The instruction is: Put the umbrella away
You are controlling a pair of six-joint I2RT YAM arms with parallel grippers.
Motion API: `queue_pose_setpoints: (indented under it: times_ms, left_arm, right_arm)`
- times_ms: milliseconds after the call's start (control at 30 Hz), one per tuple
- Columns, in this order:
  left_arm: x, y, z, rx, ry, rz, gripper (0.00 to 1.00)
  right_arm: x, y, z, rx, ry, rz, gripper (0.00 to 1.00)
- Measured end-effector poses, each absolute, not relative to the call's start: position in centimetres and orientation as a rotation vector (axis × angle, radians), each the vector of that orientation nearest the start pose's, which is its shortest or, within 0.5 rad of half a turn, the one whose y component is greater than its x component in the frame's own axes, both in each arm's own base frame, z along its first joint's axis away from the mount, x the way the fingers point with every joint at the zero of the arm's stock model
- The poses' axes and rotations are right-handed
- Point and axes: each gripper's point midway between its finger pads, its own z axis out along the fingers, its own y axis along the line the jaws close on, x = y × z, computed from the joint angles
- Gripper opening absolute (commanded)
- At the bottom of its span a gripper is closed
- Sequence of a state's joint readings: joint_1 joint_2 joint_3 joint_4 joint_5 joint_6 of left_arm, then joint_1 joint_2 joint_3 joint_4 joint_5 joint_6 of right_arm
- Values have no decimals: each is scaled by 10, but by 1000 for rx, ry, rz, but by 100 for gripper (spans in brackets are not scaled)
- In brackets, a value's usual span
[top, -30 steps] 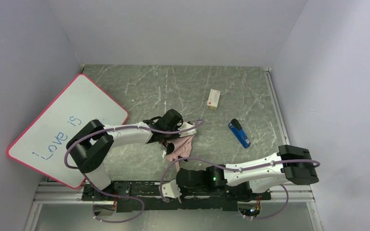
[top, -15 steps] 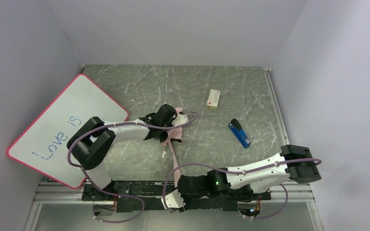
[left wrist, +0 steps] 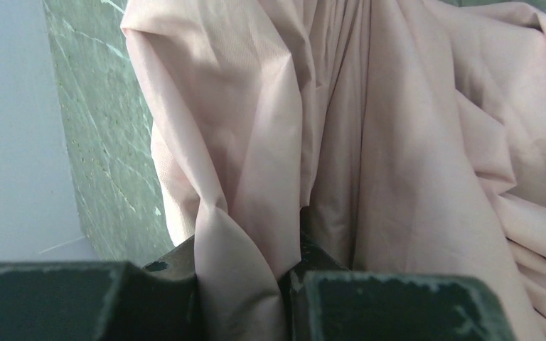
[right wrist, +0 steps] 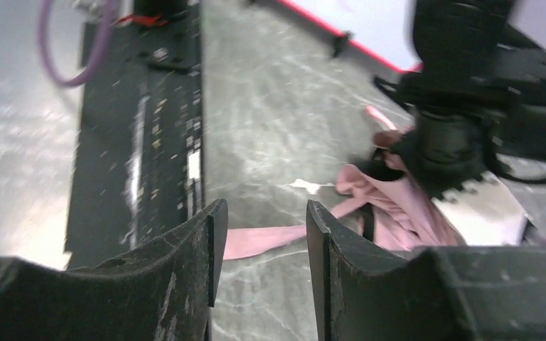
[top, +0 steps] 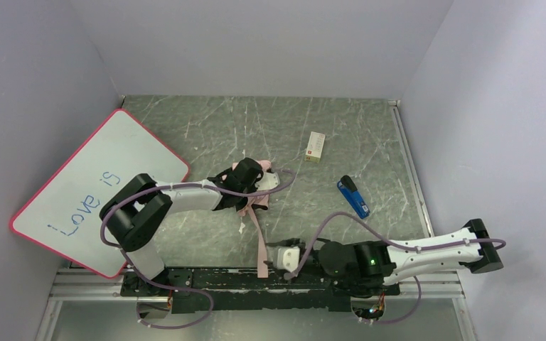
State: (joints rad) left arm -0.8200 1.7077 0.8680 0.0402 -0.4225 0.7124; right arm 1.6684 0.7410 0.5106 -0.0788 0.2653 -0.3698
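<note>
Currently the left hand (left wrist: 242, 284) clamps the umbrella (left wrist: 370, 142) by its fabric at the centre of the worktop (top: 206, 135); the right hand (right wrist: 259, 227) hangs empty and parted toward 6 o'clock. Thin cloth may slip, and the trailing strap (top: 261, 249) could snag.

place: lab test cell | signs: blank walls (top: 256, 50) boxing marbled tabletop (top: 277, 135), arms (top: 185, 193) bolted to rail (top: 78, 283)

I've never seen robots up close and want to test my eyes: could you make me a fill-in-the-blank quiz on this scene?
The left gripper pinches the ___ fabric of the umbrella. The right gripper has its jaws ___, holding nothing. The whiteboard reads "Love ___".
Missing words: pink; open; is.
</note>
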Motion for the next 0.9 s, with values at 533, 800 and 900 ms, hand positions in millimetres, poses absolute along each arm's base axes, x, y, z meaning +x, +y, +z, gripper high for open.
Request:
queue_pose_setpoints:
  times_ms: [533,800,900]
  left_arm:
    - [341,-225,50,1460,1803,445,5]
    - [341,-225,50,1460,1802,444,5]
    - [341,-225,50,1460,1802,444,5]
  right_arm:
    - [129,246,216,-787,1458,306,60]
    - [205,178,211,-293,1649,145,62]
    - [242,145,197,-136,1722,73,63]
